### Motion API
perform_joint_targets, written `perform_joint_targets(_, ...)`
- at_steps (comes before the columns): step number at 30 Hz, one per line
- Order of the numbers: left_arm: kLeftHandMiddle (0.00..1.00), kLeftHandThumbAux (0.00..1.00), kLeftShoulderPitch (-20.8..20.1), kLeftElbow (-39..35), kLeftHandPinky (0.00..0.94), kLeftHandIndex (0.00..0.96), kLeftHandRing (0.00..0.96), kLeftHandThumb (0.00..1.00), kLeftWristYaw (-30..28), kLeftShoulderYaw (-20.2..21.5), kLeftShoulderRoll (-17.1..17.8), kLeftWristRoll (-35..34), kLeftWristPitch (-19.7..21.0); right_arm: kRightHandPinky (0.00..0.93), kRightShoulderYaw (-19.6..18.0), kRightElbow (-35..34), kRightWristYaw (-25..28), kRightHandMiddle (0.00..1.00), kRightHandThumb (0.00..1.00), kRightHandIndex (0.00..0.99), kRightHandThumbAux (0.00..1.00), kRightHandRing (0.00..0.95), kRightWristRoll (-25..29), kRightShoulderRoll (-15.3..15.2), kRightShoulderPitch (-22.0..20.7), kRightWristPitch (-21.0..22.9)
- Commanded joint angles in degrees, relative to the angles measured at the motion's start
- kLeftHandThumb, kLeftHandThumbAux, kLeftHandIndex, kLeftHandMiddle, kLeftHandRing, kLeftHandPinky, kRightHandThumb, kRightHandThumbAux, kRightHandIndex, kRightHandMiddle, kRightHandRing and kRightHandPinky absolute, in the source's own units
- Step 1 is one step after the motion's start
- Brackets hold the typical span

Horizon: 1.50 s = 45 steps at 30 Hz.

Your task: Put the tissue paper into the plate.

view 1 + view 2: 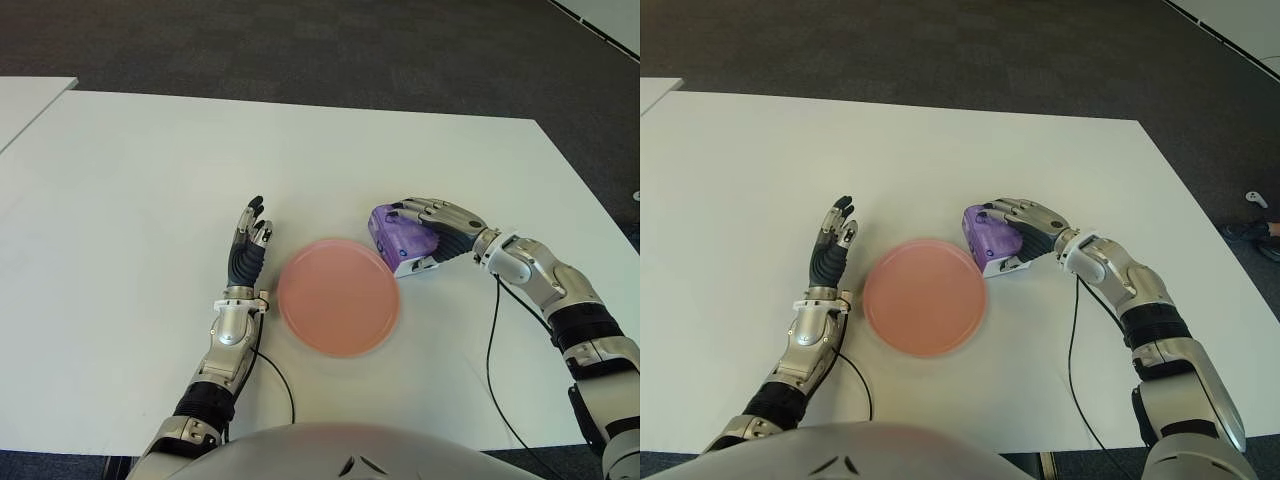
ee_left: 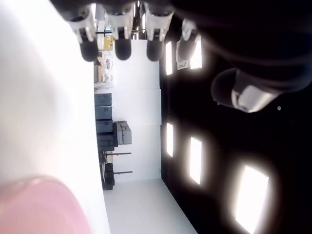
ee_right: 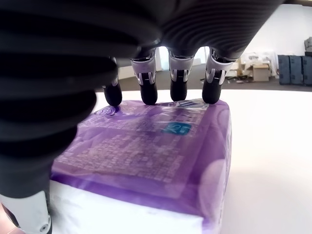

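Reaching over the purple plastic-wrapped tissue pack [image 1: 401,240] on the white bench [image 1: 140,170] with my right hand [image 1: 437,226], fingers [image 3: 147,90] draped over it, I am about to grip it just beside the round pink plate [image 1: 338,296] for transfer, left hand [image 1: 245,255] open, empty.

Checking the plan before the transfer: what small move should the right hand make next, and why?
Probably close the right hand firmly on the tissue pack and lift; its fingers drape over the pack, which sits on the table beside the empty plate.
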Motion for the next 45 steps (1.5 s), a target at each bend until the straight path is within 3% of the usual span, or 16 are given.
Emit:
perform_joint_targets(1, 0.000, 0.359, 12.0, 8.2, 0.000, 0.000, 0.000, 0.000, 0.8, 0.2, 3.8, 4.4, 0.7, 0.000, 1.1, 0.7, 0.1, 0.007, 0.009, 0.000, 0.693, 0.000, -1.0, 0.3, -0.2, -0.9)
perform_joint_targets(24, 0.000, 0.353, 12.2, 7.7, 0.000, 0.000, 0.000, 0.000, 1.0, 0.1, 3.4, 4.5, 1.0, 0.000, 1.0, 0.9, 0.1, 0.007, 0.009, 0.000, 0.693, 0.000, -0.7, -0.2, -0.2, -1.3)
perform_joint_targets(29, 0.000, 0.357, 12.2, 7.9, 0.000, 0.000, 0.000, 0.000, 0.0, 0.3, 3.2, 3.6, 0.5, 0.000, 7.0, 16.7, -7.2, 0.019, 0.059, 0.000, 0.686, 0.000, -6.9, 5.8, -2.5, -0.1)
perform_joint_targets(34, 0.000, 0.361, 12.1, 8.6, 0.000, 0.000, 0.000, 0.000, 0.6, 0.6, 3.4, 3.8, 0.1, 0.000, 11.4, 27.5, -16.8, 0.028, 0.074, 0.000, 0.685, 0.000, -11.2, 9.4, -3.7, 1.8)
perform_joint_targets(45, 0.000, 0.361, 11.5, 10.1, 0.000, 0.000, 0.000, 0.000, 1.6, 0.6, 3.5, 4.5, -1.1, 0.000, 18.7, 38.4, -29.8, 0.031, 0.085, 0.000, 0.689, 0.000, -14.4, 14.1, -5.5, 6.6)
